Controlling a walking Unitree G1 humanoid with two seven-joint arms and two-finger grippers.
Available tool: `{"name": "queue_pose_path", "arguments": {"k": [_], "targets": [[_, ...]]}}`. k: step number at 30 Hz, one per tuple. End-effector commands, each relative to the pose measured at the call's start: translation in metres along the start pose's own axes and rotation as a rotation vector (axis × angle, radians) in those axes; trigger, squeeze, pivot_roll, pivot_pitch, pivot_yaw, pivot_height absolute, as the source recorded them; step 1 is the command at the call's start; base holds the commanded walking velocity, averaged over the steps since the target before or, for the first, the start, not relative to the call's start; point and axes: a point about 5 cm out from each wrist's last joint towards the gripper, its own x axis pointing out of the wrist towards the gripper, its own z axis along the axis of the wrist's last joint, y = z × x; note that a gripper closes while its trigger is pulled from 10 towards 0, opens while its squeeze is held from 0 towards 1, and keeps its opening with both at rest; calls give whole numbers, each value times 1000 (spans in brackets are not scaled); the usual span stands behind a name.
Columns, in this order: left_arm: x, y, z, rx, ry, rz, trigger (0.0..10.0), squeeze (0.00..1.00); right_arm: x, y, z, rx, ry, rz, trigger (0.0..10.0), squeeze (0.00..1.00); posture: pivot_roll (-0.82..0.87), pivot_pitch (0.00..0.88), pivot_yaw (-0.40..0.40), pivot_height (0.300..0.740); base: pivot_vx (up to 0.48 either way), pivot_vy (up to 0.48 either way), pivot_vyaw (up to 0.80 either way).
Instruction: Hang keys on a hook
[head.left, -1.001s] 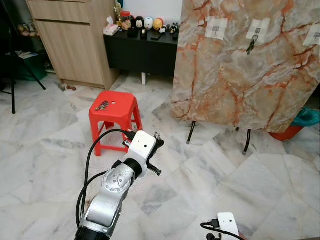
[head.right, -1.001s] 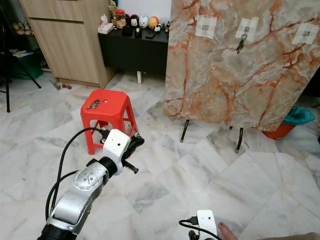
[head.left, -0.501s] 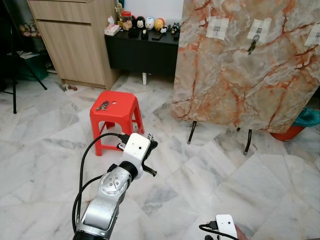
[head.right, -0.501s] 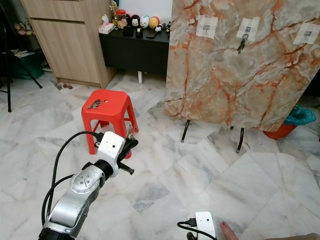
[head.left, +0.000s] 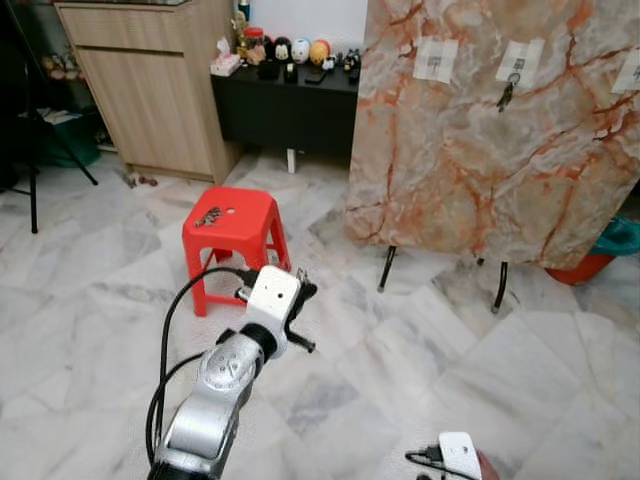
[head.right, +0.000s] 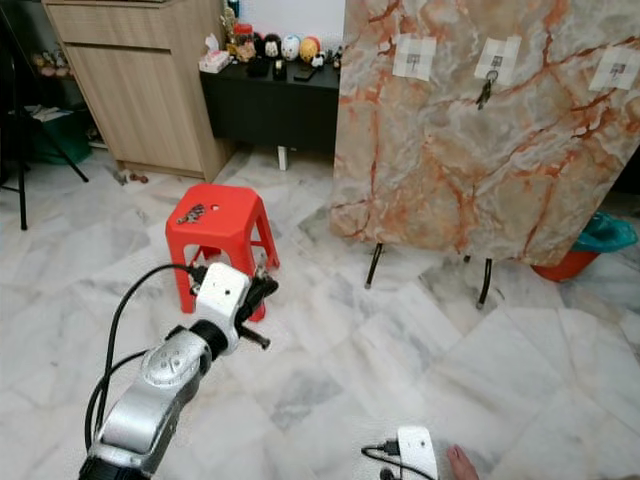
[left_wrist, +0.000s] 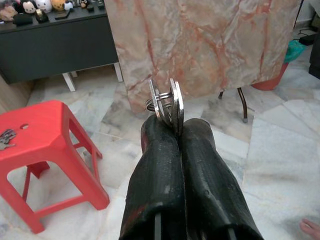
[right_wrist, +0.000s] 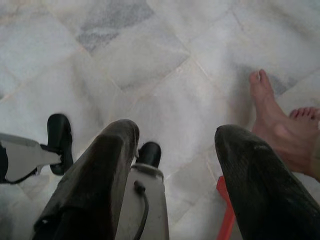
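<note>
While I hold the robot standing on the marble floor, this is what I read from the cameras:

Left gripper: my left arm is raised ahead of the body, and its two black fingers are pressed together on a bunch of keys.
Keys: a ring and flat metal blades stand up out of the fingertips, upright, out in the open air in front of the marble-patterned board and well apart from it.
Right gripper: I see it hanging low by the floor, fingers spread apart with nothing between them; a person's bare foot is on the tiles just beyond it.
Board: it stands tilted on thin black legs, with three pale paper squares across its top.
Hook: the middle paper square carries one, and a second set of keys hangs from it.
Red stool: it stands on the floor between my left arm and the wooden cabinet; a small bunch of keys lies on its seat.
Black sideboard: against the wall beside the cabinet, with small figurines on top.
</note>
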Motion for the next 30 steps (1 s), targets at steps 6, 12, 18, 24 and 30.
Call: {"name": "queue_pose_path", "arguments": {"k": [6, 12, 18, 24, 30], "targets": [[2, 3, 7, -5, -15, -7, 10000, 0, 1, 2, 6, 10, -23, -2, 10000, 0, 58, 0, -40, 740, 371, 0, 0], [5, -2, 14, 23, -25, -55, 10000, 0, 1, -5, 11, 107, -50, -60, 10000, 0, 77, 0, -43, 740, 371, 0, 0], [7, -3, 17, 21, -30, -58, 10000, 0, 0, -8, 15, 135, -71, -90, 10000, 0, 80, 0, -45, 740, 374, 0, 0], [8, -2, 18, 21, -30, -59, 10000, 0, 0, -8, 16, 152, -78, -92, 10000, 0, 81, 0, -43, 740, 374, 0, 0], [9, -1, 19, 23, -30, -59, 10000, 0, 1, -6, 16, 141, -86, -91, 10000, 0, 80, 0, -44, 740, 374, 0, 0]]}}
